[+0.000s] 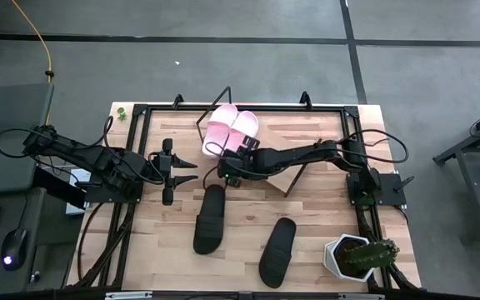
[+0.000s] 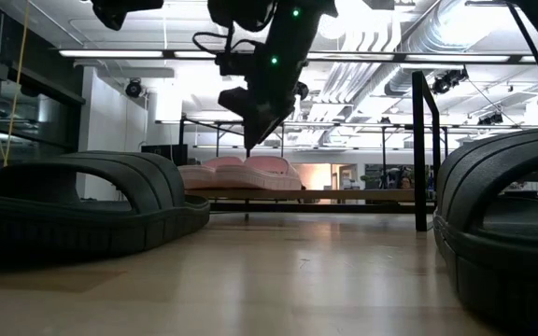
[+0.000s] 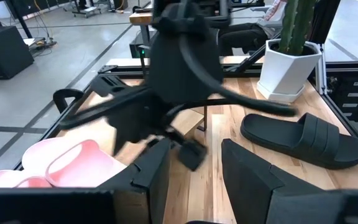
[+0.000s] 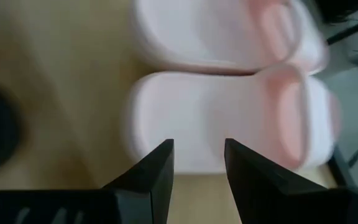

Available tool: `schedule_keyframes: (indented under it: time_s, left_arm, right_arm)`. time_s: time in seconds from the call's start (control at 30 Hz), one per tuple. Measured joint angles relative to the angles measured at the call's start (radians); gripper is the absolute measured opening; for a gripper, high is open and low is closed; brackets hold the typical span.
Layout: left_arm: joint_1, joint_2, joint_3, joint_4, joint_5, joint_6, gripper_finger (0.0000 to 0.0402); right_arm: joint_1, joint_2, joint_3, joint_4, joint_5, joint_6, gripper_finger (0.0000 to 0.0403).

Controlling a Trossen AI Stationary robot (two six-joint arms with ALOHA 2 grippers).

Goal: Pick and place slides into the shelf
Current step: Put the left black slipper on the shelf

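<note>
Two pale pink slides [image 1: 231,129] are lying side by side on the shelf [image 1: 267,177], filling its far-left end, while the right gripper [image 1: 222,173] is hanging just beside them, fingers parted and empty. The right arm [image 1: 307,156] is stretching over the board's remaining length, blocking access from above. Two black slides [image 1: 209,218] [image 1: 278,251] are occupying the near tabletop [image 1: 240,267]; a potted cactus [image 1: 358,256] is crowding the near-right corner
</note>
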Motion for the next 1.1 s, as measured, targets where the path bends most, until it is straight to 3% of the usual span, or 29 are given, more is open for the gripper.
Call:
schedule_keyframes:
  time_s: [0.37,0.77,0.9,1.1]
  left_arm:
    - [0.0,0.0,0.0,-0.001,0.0,0.0,0.0128]
    - [0.0,0.0,0.0,-0.052,0.006,-0.002,0.0128]
    - [0.0,0.0,0.0,-0.054,0.071,-0.004,0.0128]
    - [0.0,0.0,0.0,-0.053,0.254,-0.014,0.0128]
  right_arm:
    - [0.097,0.0,0.002,0.008,-0.062,0.009,0.0133]
    - [0.21,0.0,0.007,-0.05,-0.16,0.13,0.0133]
    - [0.242,-0.005,0.007,-0.053,-0.166,0.129,0.0133]
    - [0.262,-0.012,0.05,-0.068,-0.167,0.162,0.0133]
